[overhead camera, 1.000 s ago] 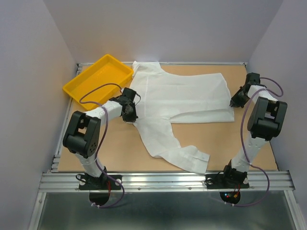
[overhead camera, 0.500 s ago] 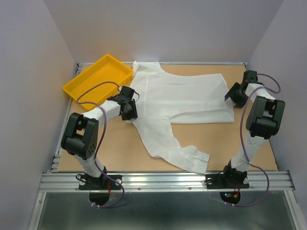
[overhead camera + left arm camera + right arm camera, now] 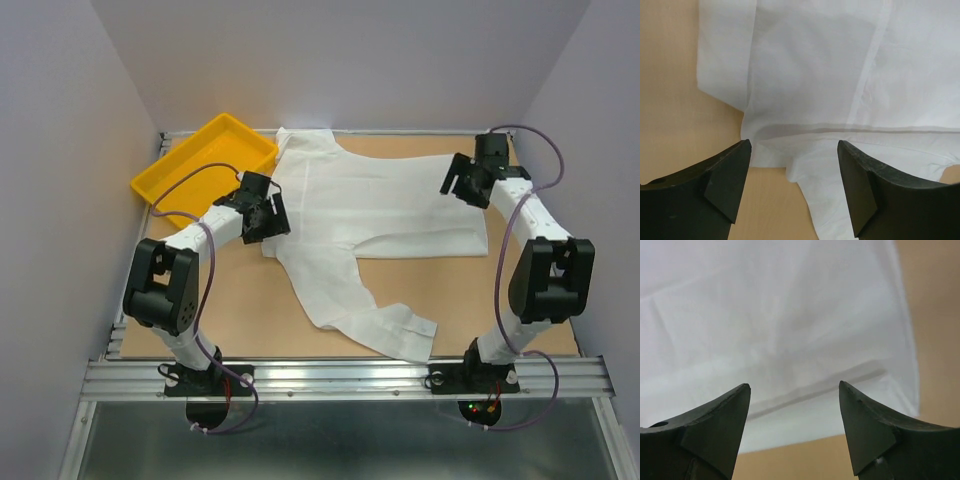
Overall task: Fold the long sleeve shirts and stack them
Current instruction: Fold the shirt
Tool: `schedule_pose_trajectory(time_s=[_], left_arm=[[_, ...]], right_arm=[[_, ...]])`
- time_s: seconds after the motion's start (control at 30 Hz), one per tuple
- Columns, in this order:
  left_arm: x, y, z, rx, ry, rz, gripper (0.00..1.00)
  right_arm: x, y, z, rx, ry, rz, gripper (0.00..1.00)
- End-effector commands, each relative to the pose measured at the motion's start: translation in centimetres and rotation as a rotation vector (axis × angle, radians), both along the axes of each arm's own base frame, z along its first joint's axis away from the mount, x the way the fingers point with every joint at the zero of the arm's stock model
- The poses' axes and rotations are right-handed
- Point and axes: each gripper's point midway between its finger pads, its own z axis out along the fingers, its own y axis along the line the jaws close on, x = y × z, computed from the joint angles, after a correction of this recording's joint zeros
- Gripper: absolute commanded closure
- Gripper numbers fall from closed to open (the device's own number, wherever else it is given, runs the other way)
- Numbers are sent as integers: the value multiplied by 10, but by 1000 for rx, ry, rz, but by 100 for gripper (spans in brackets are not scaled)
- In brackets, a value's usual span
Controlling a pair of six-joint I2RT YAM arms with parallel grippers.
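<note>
Where the counter (image 3: 240,300) reaches its far-left corner, a yellow tray (image 3: 200,160) sits askew, its right rim just beside the shoulder end of the white shirt (image 3: 390,200) (whether they touch I cannot tell). Bare counter runs along the left side from the tray down to the near rail. The left pincer (image 3: 795,150) hangs over the shirt's left edge with its jaws spread wide and holding nothing; cloth lies under the gap and bare counter shows at the left finger. The shirt lies flat across the middle and far half, and one sleeve (image 3: 345,290) trails toward the near edge. Beyond the sleeve, the near-right counter is open. The right pincer (image 3: 795,390) hovers above the far-right hem corner, equally wide and holding nothing, with a strip of counter beyond the hem.
</note>
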Motion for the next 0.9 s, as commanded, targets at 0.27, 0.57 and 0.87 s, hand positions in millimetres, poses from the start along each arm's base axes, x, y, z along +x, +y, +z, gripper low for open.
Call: schedule_pose_trajectory(time_s=[0.27,0.57,0.87], left_arm=[[7,32,23,-29,-86,57,20],[14,59,26,-9,-101,108,20],[3,67,22,-8,-94,122,20]], right_arm=[[-179,238,-45,-52,187,887,25],[-270,303,-70,-160,302,1266,25],[-311,309,-86,-269,392,1377,25]])
